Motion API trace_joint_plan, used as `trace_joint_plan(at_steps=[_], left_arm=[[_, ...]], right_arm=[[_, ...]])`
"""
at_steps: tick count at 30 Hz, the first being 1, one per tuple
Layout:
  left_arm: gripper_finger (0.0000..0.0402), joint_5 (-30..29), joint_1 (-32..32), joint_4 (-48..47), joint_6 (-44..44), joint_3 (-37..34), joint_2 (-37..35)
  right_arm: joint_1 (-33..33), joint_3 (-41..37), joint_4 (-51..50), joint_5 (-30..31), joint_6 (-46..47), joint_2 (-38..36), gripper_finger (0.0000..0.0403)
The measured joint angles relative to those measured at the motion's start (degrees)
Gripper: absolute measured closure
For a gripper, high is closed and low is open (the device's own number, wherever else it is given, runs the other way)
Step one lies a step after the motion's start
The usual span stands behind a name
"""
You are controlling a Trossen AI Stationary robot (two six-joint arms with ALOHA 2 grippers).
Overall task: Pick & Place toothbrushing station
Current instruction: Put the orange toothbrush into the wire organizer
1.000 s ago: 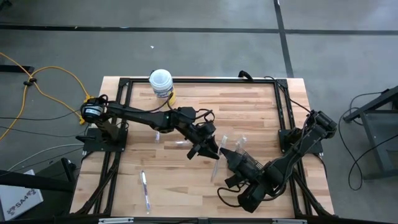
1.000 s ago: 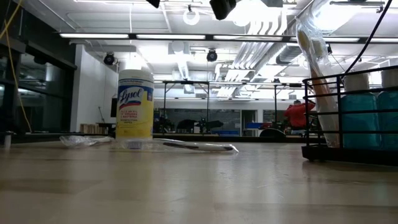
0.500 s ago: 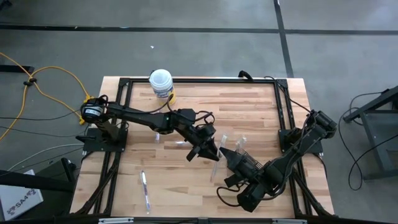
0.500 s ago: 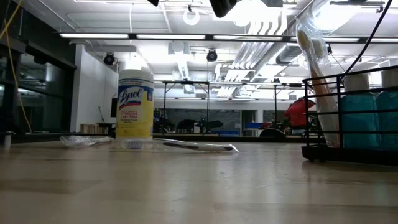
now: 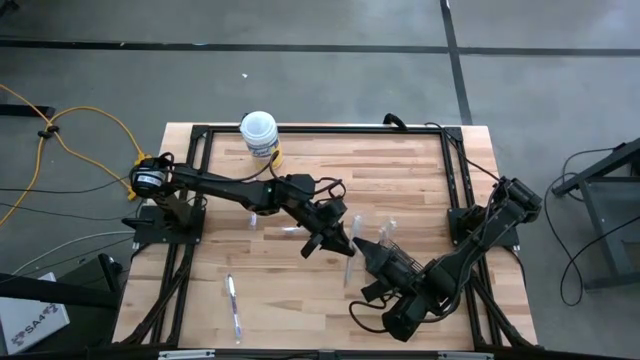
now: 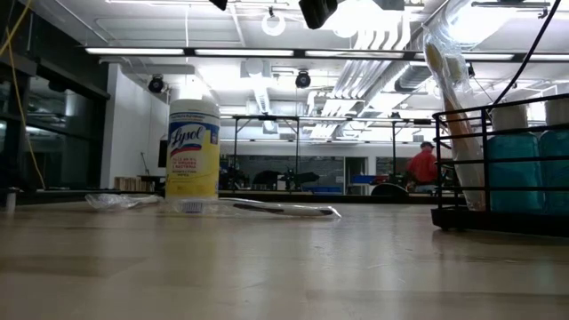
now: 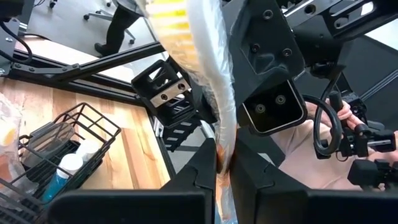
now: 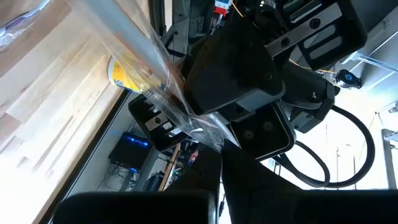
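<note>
The toothbrushing station (image 5: 398, 265) is a black wire basket (image 6: 502, 160) holding teal bottles and a wrapped brush. It stands on its base right of the table's middle, below my right arm, and no gripper touches it. Beside it, up in the air, is a toothbrush in a clear wrapper (image 5: 350, 245). My left gripper (image 5: 338, 243) is shut on it from the left. My right gripper (image 5: 360, 252) is shut on it from the near right. The two grippers face each other closely. My left gripper pinches the clear wrapper (image 7: 224, 146) between its two fingers, reaching level from the table's left. The wrapped brush runs on past the fingertips, lifted clear of the table. My right gripper pinches a crumpled part of the same wrapper (image 8: 200, 132) between its shut fingers, coming from the near right. The wrapper runs away from the fingers, clear of the table.
A white-lidded, yellow-labelled canister (image 5: 259, 133) stands at the far edge. A wrapped toothbrush (image 5: 233, 305) lies near the front left. Clear wrappers (image 5: 290, 231) lie under the left arm. A black frame (image 5: 300, 130) rims the table. A person (image 6: 425, 164) moves far behind.
My left gripper has shut on the clear wrapper, which my right gripper was holding all along. Neither arm has moved otherwise. The person in the background has shifted.
</note>
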Motion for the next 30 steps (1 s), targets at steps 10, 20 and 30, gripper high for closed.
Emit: trace_joint_plan(at_steps=[10,20,30], left_arm=[[0.0389,0.43,-0.05,-0.21,-0.35,0.00,0.00],[0.0389,0.55,-0.09,0.02,-0.35,-0.02,0.00],[0.0389,1.56,-0.09,-0.24,-0.14,0.00,-0.07]], right_arm=[[-0.02,0.00,-0.01,-2.82,0.14,-0.06,0.0399],[-0.31,0.00,0.74,-5.18,0.24,-0.13,0.0366],[0.38,0.00,0.88,-5.57,0.26,-0.04,0.0314]])
